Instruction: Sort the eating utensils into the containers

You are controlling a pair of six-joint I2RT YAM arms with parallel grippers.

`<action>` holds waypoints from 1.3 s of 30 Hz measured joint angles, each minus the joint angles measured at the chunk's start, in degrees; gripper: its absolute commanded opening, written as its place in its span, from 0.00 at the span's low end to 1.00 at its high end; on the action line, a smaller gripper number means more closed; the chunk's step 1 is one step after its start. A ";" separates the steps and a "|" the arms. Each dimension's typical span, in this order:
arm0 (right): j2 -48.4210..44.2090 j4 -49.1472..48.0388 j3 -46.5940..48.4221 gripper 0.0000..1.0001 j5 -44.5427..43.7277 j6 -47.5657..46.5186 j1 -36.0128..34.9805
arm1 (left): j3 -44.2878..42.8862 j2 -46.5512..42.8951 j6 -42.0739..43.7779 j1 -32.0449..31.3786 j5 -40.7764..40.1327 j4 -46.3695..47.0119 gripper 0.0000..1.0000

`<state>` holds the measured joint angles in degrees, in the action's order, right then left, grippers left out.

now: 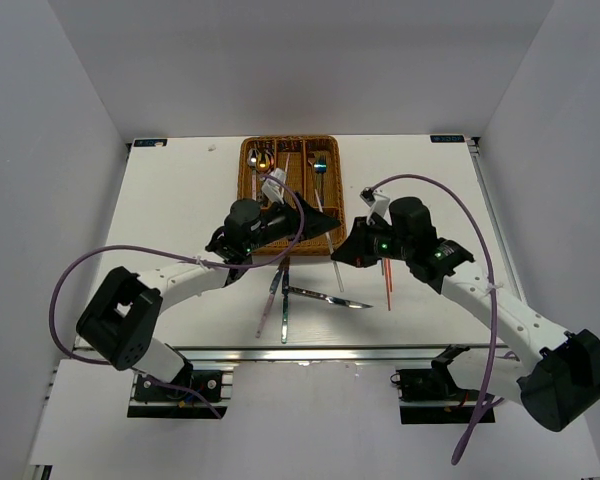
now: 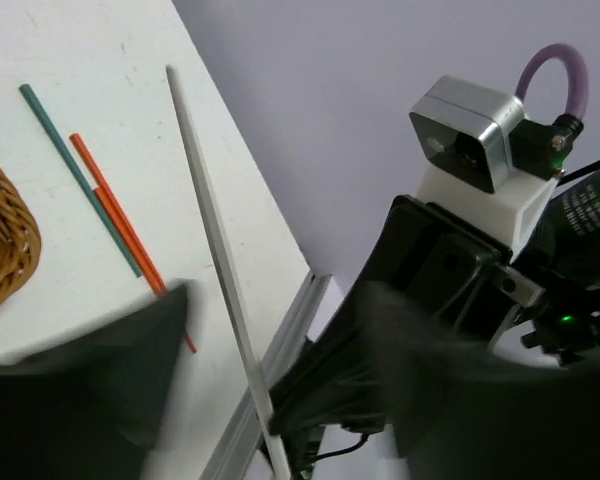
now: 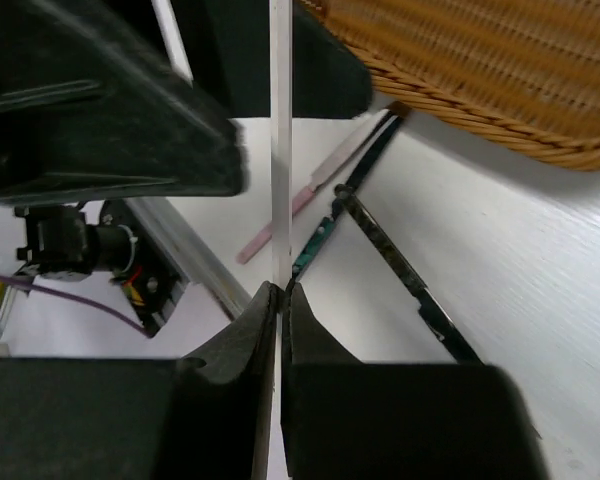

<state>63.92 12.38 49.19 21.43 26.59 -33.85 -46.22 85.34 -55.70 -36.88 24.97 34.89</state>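
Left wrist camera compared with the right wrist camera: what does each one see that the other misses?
Only the left wrist view shows a green chopstick and a red chopstick lying side by side on the table, plus the right arm's camera. Only the right wrist view shows a pink-handled utensil beside dark-handled ones. Both show the right gripper shut on the white chopstick, and the wicker tray.

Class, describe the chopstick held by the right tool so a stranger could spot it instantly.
Find the brown wicker tray. By its near right corner, the right tool pinches a white chopstick. The red chopstick and green chopstick beside it lie loose, ungripped.
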 measured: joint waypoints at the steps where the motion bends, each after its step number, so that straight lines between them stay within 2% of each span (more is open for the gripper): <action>1: 0.24 -0.31 0.17 0.00 1.18 0.17 0.00 | 0.00 0.24 -0.48 0.00 0.24 1.05 0.47; 2: 0.33 -0.76 0.24 0.00 2.19 0.35 0.00 | 0.02 0.74 -1.09 0.00 0.46 1.55 0.42; 3: 0.31 -1.14 0.24 0.00 3.02 0.68 0.00 | 0.02 1.09 -1.07 0.04 0.68 2.03 0.41; 4: 0.26 -1.64 0.24 0.00 3.78 1.14 0.00 | 0.00 1.44 -0.94 0.04 0.87 2.36 0.32; 6: 0.20 -3.08 0.24 0.00 5.27 1.70 0.00 | -0.07 2.21 -0.68 0.00 1.05 2.29 0.20; 7: 0.17 -3.28 0.24 0.00 5.55 1.75 0.00 | -0.35 2.80 -0.96 0.00 1.11 2.05 0.04; 8: 0.24 -2.99 0.20 0.13 4.96 1.55 0.00 | -1.09 3.37 -1.73 0.00 1.81 2.21 0.01; 10: 0.59 -2.64 0.15 0.58 4.46 2.08 0.22 | -3.50 4.11 0.24 -0.52 1.95 0.07 0.00; 11: 0.37 -2.56 0.22 0.89 3.52 2.32 0.26 | -5.11 4.66 2.21 -0.55 1.11 -2.34 0.00; 14: -1.42 -0.94 0.31 0.89 -3.91 1.73 0.37 | -16.41 8.85 11.43 -0.35 -7.50 -17.38 0.00; 17: -3.56 2.64 0.68 0.89 -14.43 1.38 1.81 | -36.09 18.10 21.22 0.52 -21.57 -32.94 0.00; 21: -4.28 6.03 1.16 0.89 -22.43 0.04 4.00 | -59.63 32.52 29.99 5.49 -30.71 -43.41 0.00; 25: -4.37 7.82 0.70 0.89 -24.55 -1.29 4.22 | -78.77 47.08 36.68 11.02 -35.23 -51.78 0.00; 28: -4.55 8.15 -0.37 0.89 -24.50 -1.99 4.22 | -86.42 54.18 40.96 13.33 -37.62 -55.41 0.07; 33: -4.55 8.57 -1.75 0.89 -24.76 -3.17 4.22 | -84.26 55.98 44.87 13.27 -38.66 -57.29 0.20; 34: -4.55 8.66 -1.86 0.89 -25.05 -3.30 4.22 | -83.36 55.89 45.00 13.07 -38.42 -56.94 0.26; 36: -4.15 8.66 -1.88 0.89 -25.86 -3.52 4.26 | -81.64 55.78 45.40 12.94 -37.59 -56.37 0.44; 37: -3.74 8.66 -1.88 0.89 -26.25 -3.58 4.39 | -80.83 55.78 45.48 12.79 -37.13 -56.02 0.71; 38: -2.91 8.70 -1.86 0.89 -26.75 -3.67 4.61 | -80.15 55.78 45.64 12.68 -36.41 -55.84 0.81; 39: -2.14 8.70 -1.81 0.89 -27.36 -3.72 4.83 | -79.56 55.78 45.11 12.59 -35.91 -55.76 0.86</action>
<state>61.78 21.08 47.37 -5.93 22.87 -29.02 -125.78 141.12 -10.59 -24.29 -10.94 -20.86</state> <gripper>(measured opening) 0.894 0.716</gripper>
